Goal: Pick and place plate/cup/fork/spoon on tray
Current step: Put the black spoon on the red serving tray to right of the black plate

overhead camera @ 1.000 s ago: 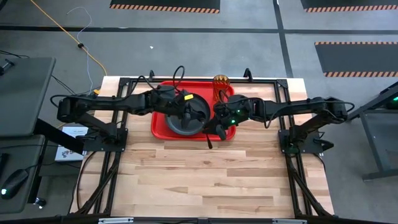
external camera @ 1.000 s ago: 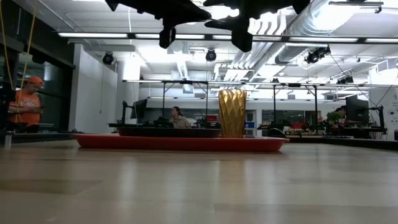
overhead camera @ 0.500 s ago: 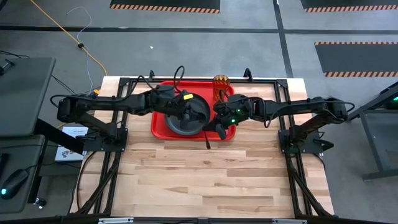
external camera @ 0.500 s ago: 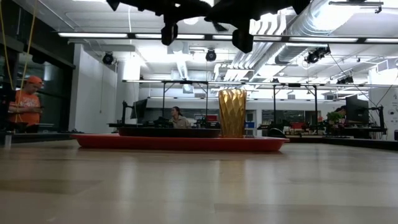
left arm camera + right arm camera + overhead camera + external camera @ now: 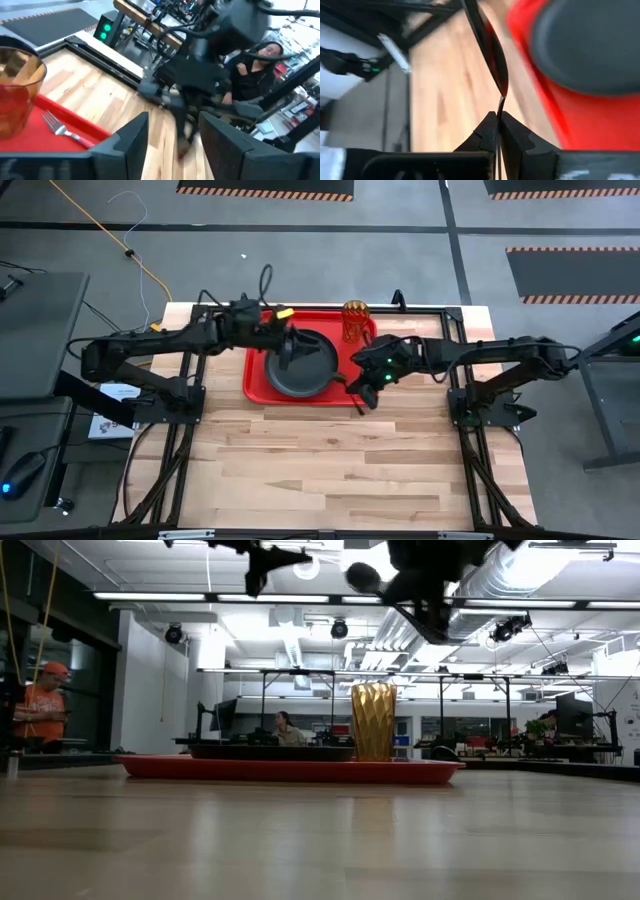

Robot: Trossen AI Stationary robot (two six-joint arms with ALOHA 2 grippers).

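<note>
Since the earlier frames, the right gripper (image 5: pixel 366 387) has drawn back from over the tray (image 5: pixel 256 378) toward its front right corner, and the left gripper (image 5: pixel 290 352) has lifted back toward the plate's (image 5: pixel 312 370) rear left rim. The right gripper's fingers (image 5: pixel 512 136) are pinched tight on the spoon's (image 5: pixel 490 47) thin handle, bowl held out ahead. The left fingers (image 5: pixel 131 137) stand apart, holding nothing. The cup (image 5: pixel 354 320) stands at the tray's rear right corner, the fork (image 5: pixel 62 129) just beside it.
</note>
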